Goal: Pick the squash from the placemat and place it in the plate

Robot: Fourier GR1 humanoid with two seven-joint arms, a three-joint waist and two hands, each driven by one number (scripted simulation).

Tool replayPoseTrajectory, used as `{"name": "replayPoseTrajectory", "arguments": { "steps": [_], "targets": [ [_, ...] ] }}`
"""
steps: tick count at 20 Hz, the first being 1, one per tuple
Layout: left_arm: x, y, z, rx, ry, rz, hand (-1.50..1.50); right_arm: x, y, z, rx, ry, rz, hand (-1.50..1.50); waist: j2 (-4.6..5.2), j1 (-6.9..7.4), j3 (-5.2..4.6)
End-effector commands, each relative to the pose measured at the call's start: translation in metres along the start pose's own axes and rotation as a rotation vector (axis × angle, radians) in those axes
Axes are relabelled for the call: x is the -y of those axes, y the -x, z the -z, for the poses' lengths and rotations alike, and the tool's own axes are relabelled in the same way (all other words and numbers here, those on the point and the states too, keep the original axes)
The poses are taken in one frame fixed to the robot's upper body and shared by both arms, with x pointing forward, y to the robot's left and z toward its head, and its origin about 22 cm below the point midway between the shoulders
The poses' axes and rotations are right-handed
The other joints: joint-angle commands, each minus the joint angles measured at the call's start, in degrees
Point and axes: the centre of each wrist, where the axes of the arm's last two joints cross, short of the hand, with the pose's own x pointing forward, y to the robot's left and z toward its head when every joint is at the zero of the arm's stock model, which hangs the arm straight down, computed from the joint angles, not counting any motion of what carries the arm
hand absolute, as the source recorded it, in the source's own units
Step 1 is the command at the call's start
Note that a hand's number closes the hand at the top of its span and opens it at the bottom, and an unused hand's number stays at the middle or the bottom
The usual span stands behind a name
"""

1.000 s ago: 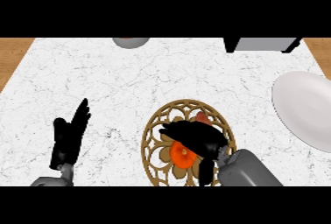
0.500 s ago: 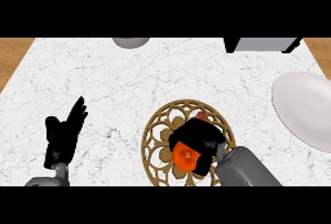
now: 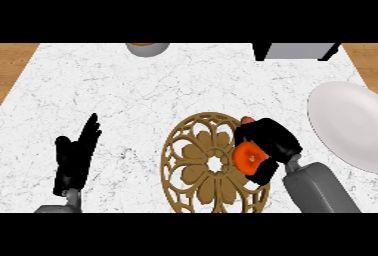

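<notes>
Head view: the right hand [image 3: 270, 140] is curled round the squash [image 3: 249, 156] at the right edge of the placemat [image 3: 198, 171], its fingers wrapped over the top and its thumb underneath. Most of the squash is hidden by the hand. A broad orange face shows below the fingers, and a small reddish-orange tip shows just above the hand. From these two patches, the long axis seems to run roughly from the near side to the far side of the tabletop [image 3: 148, 95]. The covered middle makes it impossible to tell which end is the stem. Whether the squash touches the placemat or hangs above it also cannot be told.

The placemat is a round, golden openwork piece with a flower pattern. The white plate [image 3: 344, 125] lies to the right of the hand, apart from it.

The left hand [image 3: 74, 159] rests low at the view's left, fingers straight and pointing up, holding nothing.

At the far edge stand a grey bowl [image 3: 146, 48] and a dark grey box [image 3: 295, 51].
</notes>
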Motion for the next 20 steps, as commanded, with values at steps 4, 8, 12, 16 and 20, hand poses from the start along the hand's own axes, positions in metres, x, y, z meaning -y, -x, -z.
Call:
{"name": "replayPoseTrajectory", "arguments": {
  "steps": [4, 8, 12, 16, 20],
  "targets": [
    [-0.004, 0.015, -0.002, -0.008, -0.017, 0.014, 0.00, 0.030, 0.076, -0.064, -0.282, 0.314, -0.025, 1.50, 0.49, -0.80, 0.15],
    [0.007, 0.006, -0.001, -0.011, -0.006, -0.003, 0.00, 0.042, 0.067, -0.088, -0.243, 0.432, -0.033, 1.50, 0.41, -0.26, 0.14],
    [0.000, 0.008, -0.004, -0.011, -0.017, -0.001, 0.00, 0.080, 0.072, -0.115, -0.273, 0.689, -0.007, 1.50, 0.26, -0.78, 0.15],
    [-0.008, 0.011, 0.011, -0.008, -0.013, -0.008, 0.00, 0.095, 0.071, -0.131, -0.353, 0.814, -0.007, 1.50, 0.54, -0.26, 0.13],
    [0.010, -0.007, 0.009, -0.005, 0.009, -0.004, 0.00, 0.114, 0.100, -0.138, -0.456, 0.833, 0.037, 1.50, 0.62, 0.47, 0.17]
  ]
}}
